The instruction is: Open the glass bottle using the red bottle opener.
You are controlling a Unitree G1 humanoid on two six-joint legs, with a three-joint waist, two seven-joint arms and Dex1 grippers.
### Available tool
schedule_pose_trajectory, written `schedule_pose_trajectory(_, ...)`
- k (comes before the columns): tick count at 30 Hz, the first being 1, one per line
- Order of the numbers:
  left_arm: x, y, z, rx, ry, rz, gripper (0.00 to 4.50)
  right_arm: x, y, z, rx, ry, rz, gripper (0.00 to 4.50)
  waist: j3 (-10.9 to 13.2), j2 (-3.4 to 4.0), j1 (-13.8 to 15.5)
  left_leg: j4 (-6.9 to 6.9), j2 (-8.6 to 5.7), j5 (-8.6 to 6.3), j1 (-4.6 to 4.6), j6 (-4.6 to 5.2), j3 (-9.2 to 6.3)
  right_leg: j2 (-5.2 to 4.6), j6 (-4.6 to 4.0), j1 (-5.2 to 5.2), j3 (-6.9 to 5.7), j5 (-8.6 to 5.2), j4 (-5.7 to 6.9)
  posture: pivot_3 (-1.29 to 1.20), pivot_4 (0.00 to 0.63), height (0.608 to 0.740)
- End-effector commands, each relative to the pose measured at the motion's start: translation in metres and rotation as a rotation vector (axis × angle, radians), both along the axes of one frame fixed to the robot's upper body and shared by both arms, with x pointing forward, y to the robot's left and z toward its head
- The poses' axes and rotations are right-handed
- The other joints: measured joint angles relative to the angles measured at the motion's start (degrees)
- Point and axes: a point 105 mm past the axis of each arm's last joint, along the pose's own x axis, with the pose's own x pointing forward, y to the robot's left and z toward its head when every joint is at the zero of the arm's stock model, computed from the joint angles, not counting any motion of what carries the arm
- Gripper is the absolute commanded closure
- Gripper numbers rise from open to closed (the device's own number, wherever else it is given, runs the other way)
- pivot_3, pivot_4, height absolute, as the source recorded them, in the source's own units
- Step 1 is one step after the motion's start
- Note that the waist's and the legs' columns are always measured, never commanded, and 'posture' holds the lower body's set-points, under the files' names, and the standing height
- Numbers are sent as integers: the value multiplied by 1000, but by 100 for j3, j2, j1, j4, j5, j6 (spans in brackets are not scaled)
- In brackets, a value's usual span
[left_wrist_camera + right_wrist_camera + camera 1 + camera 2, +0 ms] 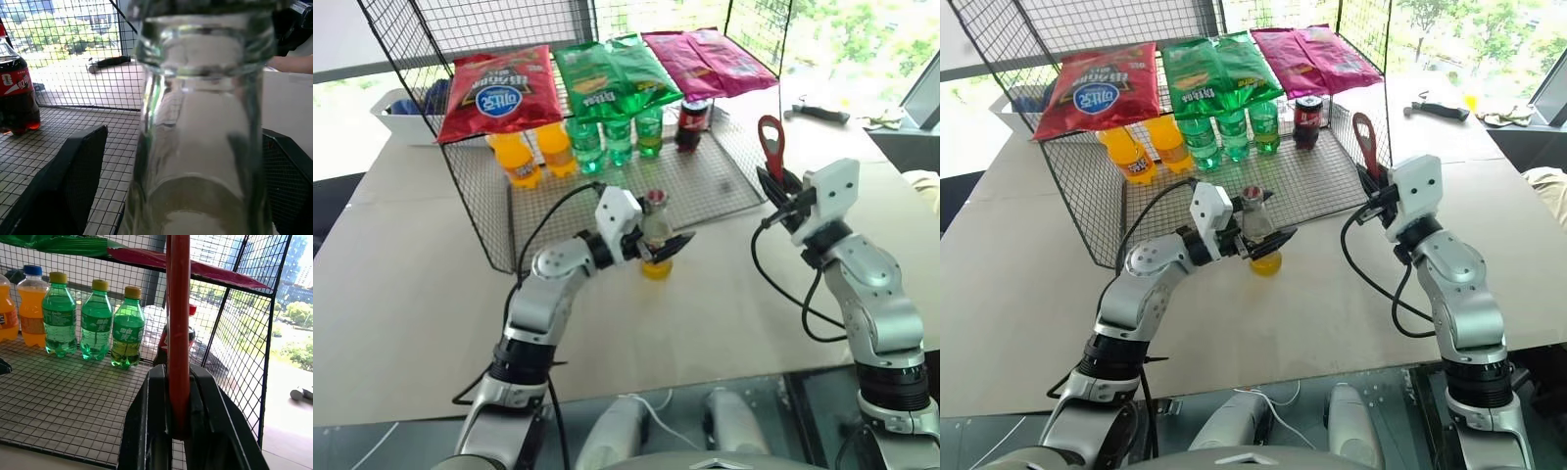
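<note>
The glass bottle (pixel 655 233) stands upright mid-bench, between the widely spread fingers of the left pincer (pixel 658 247). To its right, the right pincer (pixel 781 196) clamps the red bottle opener (pixel 771 145), loop upward.

The glass bottle (pixel 656 235) stands upright at frame centre, clear, slim-necked, yellow drink low in its body, cap on top. The red bottle opener (pixel 771 145) stands upright at right of centre, loop head up, handle down.

I can't read the mirrored print on the red snack bag (pixel 499 93), green bag (pixel 612 76) equally illegible
</note>
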Motion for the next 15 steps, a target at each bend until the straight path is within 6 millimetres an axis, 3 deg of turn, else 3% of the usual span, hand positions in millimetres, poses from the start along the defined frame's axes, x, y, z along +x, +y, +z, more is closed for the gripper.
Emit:
schedule_pose_trajectory(1, -7, 2, 22, -82, -81, -11, 29, -2, -3, 8, 9, -45, -5, 4500, 0, 0, 0, 0, 0, 0, 0, 0, 0, 0, 0, 0, 0, 0, 0, 0, 150, 740)
schedule_pose_trajectory(8, -12, 1, 22, -198, -43, -27, 29, 0, -5, 8, 1, -44, -8, 4500, 0, 0, 0, 0, 0, 0, 2, 0, 4, 0, 0, 0, 3, 0, 1, 0, 150, 740)
schedule_pose_trajectory(13, -16, 2, 14, -188, -28, -31, 29, 1, -5, 9, -9, -49, -4, 4500, 0, 0, 0, 0, 0, 0, 4, 0, 7, 1, 0, 0, 6, 0, 3, 0, 150, 740)
schedule_pose_trajectory(15, -18, 0, 10, -164, -22, -52, 819, 1, -5, 10, -10, -50, -1, 4500, 0, 0, 0, 0, 1, 0, 5, 0, 8, 2, 0, 0, 6, 0, 5, 0, 150, 740)
